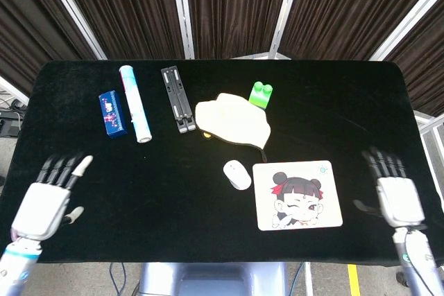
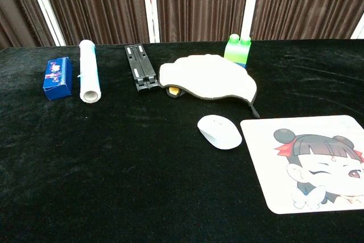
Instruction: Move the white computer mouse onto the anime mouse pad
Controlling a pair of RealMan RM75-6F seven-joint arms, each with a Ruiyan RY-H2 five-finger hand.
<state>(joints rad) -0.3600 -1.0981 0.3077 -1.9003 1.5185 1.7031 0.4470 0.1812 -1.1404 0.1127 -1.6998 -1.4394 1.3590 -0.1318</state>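
The white computer mouse (image 1: 237,175) (image 2: 219,131) lies on the black table, just left of the anime mouse pad (image 1: 298,195) (image 2: 310,163) and not on it. The pad shows a cartoon girl's face. In the head view my left hand (image 1: 47,197) hovers at the table's near left corner, fingers spread, holding nothing. At the near right edge, far from the mouse, my right hand (image 1: 395,193) has its fingers apart and is empty. Neither hand shows in the chest view.
Behind the mouse lies a cream cloth (image 1: 233,120) over a small yellow thing, with a green block (image 1: 261,94) beside it. Further left are a black folding stand (image 1: 177,98), a white roll (image 1: 134,102) and a blue box (image 1: 112,114).
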